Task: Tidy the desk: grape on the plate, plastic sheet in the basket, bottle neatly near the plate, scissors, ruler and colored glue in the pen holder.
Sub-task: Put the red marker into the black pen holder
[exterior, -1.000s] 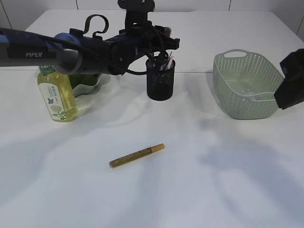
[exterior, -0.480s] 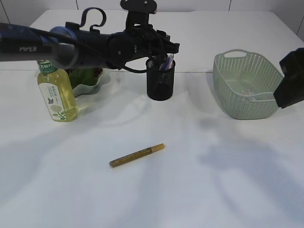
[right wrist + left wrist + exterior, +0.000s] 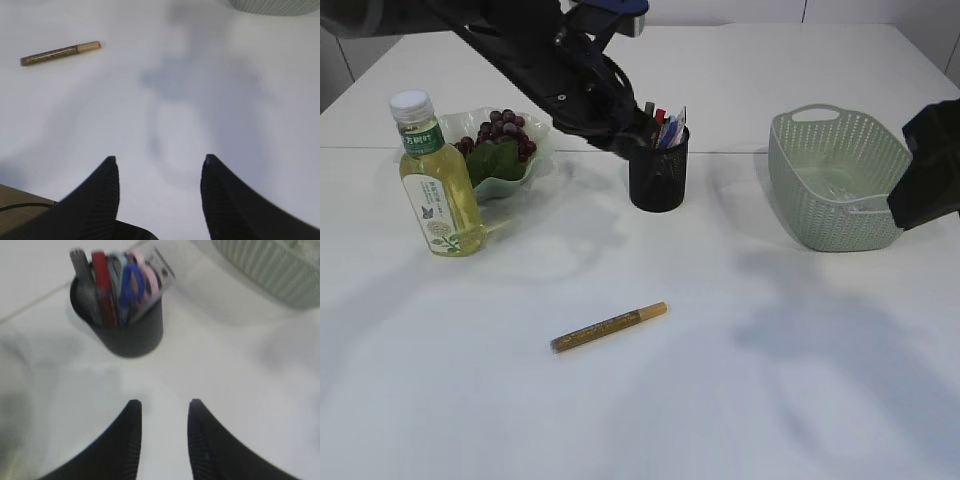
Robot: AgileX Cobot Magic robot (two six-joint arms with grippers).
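Left gripper (image 3: 162, 407), jaws apart and empty, hangs beside the pen holder (image 3: 658, 168), which holds scissors (image 3: 131, 282) and other tools; the right gripper (image 3: 157, 165), jaws wide and empty, waits near the basket (image 3: 840, 180). The colored glue (image 3: 609, 326) lies on the near table, well apart from both. A shallow pinch could roll the slim stick away, or a swing could tip the holder.
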